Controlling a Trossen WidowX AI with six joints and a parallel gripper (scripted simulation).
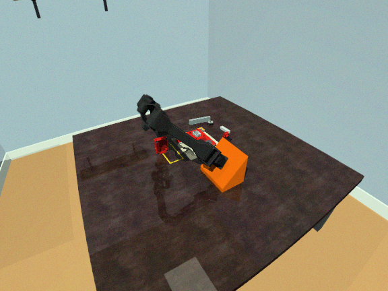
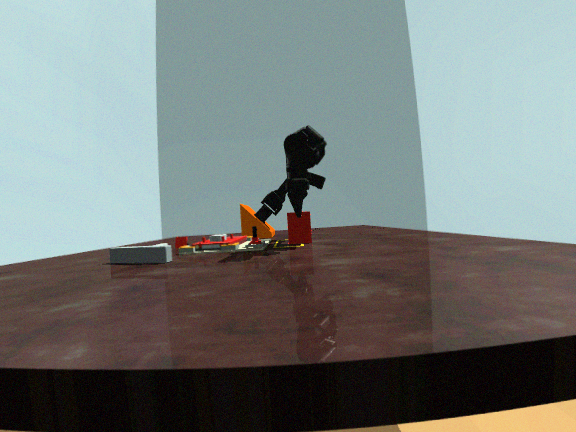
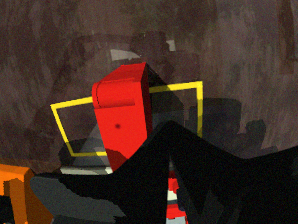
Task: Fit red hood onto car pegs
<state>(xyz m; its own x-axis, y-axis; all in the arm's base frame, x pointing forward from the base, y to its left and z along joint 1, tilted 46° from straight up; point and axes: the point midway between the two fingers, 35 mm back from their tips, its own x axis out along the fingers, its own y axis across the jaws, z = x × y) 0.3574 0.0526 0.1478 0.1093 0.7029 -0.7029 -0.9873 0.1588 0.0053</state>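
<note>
The red hood (image 1: 161,145) (image 2: 299,229) (image 3: 122,120) stands upright on its edge by the yellow outline, its hollow side showing in the top view. My gripper (image 2: 299,215) (image 3: 170,126) is shut and empty. Its tips are at the hood's top edge in the exterior view; whether they touch it I cannot tell. In the wrist view the fingers cover the hood's lower part. The red chassis (image 1: 207,137) (image 2: 232,240) lies in its jig with the grey engine block (image 1: 196,133) (image 2: 218,237) on it. The arm hides part of the jig, and the pegs are too small to make out.
A yellow outline (image 1: 167,158) (image 3: 199,105) is marked beside the jig. The orange wedge (image 1: 236,151) (image 2: 250,222) (image 3: 12,175) is at the arm's base. A grey bar (image 1: 199,120) (image 2: 141,254), a small wheel (image 1: 210,122) and a white block (image 1: 225,129) lie beyond the chassis.
</note>
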